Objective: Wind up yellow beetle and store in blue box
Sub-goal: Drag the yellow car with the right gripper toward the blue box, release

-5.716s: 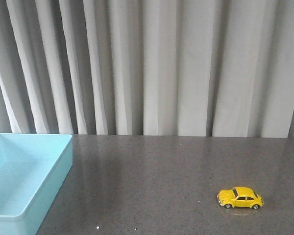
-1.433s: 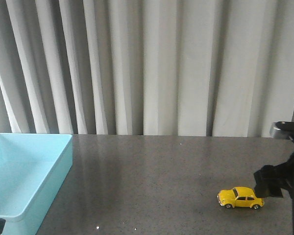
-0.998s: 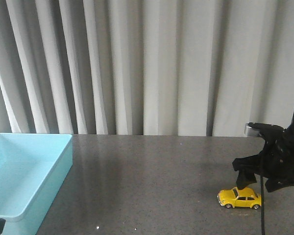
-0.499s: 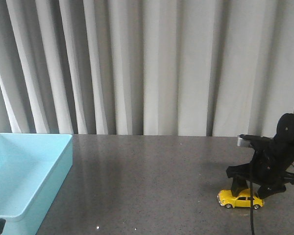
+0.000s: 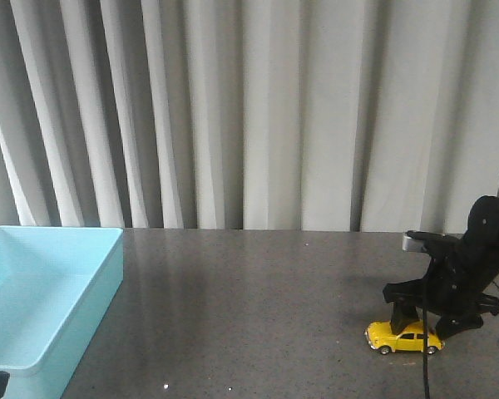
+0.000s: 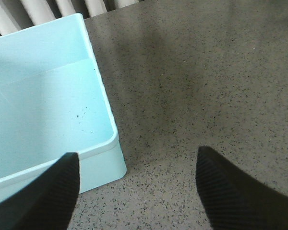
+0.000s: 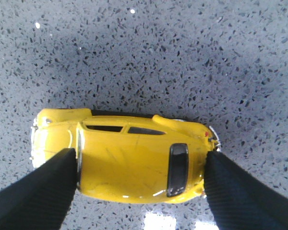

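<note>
Yellow and small, the yellow beetle stands on its wheels on the dark speckled table, at the near right part of it, with its long side toward the camera in the front view. The right gripper is directly above the car and low over it. In the right wrist view the two black fingers stand at the two ends of the car, one at each end, and they seem to touch the body or to be just beside it; I cannot tell if they really press it. The blue box lies far away from the car, at the near left of the table, and its inside shows only some small dark specks. The left gripper hangs above the table just beside the near right corner of the box, with its fingers wide apart and nothing between them.
</note>
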Robot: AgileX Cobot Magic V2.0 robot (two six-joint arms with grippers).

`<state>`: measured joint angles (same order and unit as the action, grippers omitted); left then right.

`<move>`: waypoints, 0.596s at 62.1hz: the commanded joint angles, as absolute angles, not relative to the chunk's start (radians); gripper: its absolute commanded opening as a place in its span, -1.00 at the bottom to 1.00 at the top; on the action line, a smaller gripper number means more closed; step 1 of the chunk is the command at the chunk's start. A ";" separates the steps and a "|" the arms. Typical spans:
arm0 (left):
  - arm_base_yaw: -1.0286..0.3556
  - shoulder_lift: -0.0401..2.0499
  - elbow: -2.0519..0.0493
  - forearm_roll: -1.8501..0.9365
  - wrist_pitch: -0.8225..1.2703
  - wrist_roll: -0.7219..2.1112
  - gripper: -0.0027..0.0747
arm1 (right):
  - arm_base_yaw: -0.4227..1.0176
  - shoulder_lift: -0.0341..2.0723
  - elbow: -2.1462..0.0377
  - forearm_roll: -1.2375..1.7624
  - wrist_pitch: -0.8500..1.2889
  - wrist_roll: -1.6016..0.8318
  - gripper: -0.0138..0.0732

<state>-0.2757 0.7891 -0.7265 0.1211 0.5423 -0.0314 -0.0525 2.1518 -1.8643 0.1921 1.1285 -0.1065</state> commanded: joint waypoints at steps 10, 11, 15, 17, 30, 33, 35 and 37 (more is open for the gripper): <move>-0.284 0.789 -0.761 0.118 0.483 -0.033 0.37 | -0.137 2.127 -1.879 0.225 1.130 -0.159 0.52; -0.284 0.789 -0.761 0.118 0.485 -0.033 0.37 | -0.143 2.127 -1.879 0.225 1.132 -0.168 0.52; -0.284 0.789 -0.761 0.118 0.491 -0.033 0.37 | -0.174 2.127 -1.879 0.225 1.140 -0.197 0.52; -0.284 0.789 -0.761 0.118 0.493 -0.033 0.37 | -0.191 2.127 -1.879 0.225 1.142 -0.207 0.52; -0.284 0.789 -0.761 0.118 0.528 -0.033 0.37 | -0.295 2.127 -1.879 0.230 1.140 -0.270 0.52; -0.284 0.789 -0.761 0.118 0.536 -0.033 0.37 | -0.313 2.127 -1.879 0.234 1.140 -0.284 0.52; -0.284 0.789 -0.761 0.118 0.539 -0.033 0.37 | -0.325 2.127 -1.879 0.238 1.140 -0.293 0.52; -0.284 0.789 -0.761 0.118 0.542 -0.033 0.37 | -0.338 2.127 -1.879 0.244 1.140 -0.299 0.52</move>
<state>-0.2757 0.7891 -0.7265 0.1211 0.5903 -0.0314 -0.2963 2.1587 -1.8651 0.2608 1.1391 -0.2633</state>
